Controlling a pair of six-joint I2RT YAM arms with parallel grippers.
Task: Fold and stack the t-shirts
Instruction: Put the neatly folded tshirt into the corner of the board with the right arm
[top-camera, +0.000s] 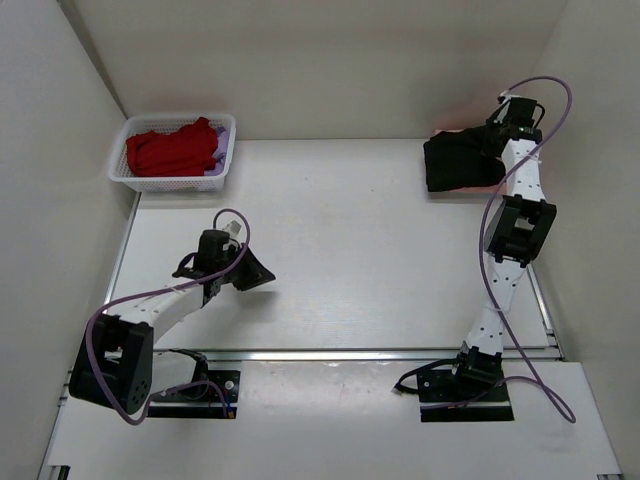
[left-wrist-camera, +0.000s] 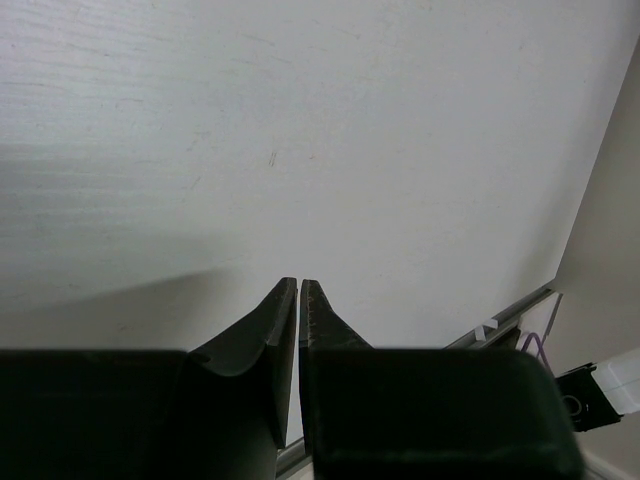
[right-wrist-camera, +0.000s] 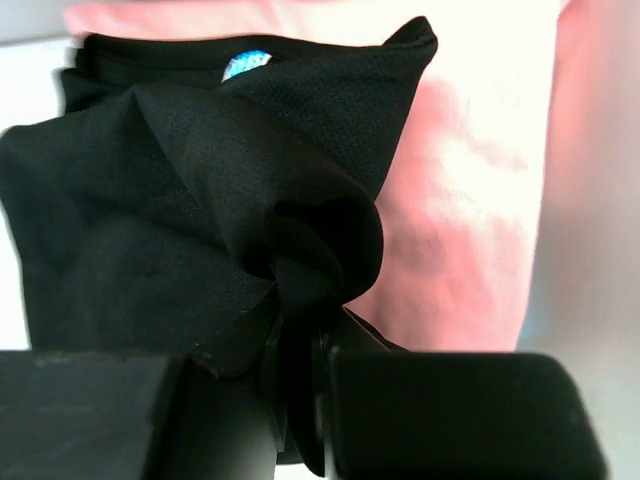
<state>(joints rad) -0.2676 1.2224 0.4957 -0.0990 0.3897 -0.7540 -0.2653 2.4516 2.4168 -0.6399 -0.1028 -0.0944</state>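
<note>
Stacking, by the look of it: gripping a bunched fold of the matte black mesh-knit t-shirt (right-wrist-camera: 180, 220) with the clenched right pincer (right-wrist-camera: 300, 345), atop the soft salmon-pink t-shirt (right-wrist-camera: 470, 200), far right of the white plastic lattice basket (top-camera: 120, 165). Left pincer (left-wrist-camera: 300, 285) clenched on nothing, nearer that basket. Next, probably: release, flatten the lump, then fetch the crumpled red t-shirt (top-camera: 170, 150) from inside the basket.

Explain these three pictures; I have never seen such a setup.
A left robot arm and a right robot arm are bolted to a white table. The overhead picture shows both; the other two come from cameras on each wrist. The left claw is shut, empty, above bare table. The right claw pinches a black fabric t-shirt lying on a salmon-pink fabric t-shirt in the far right corner. A white plastic lattice basket far left holds a red fabric t-shirt and a lilac fabric t-shirt.
</note>
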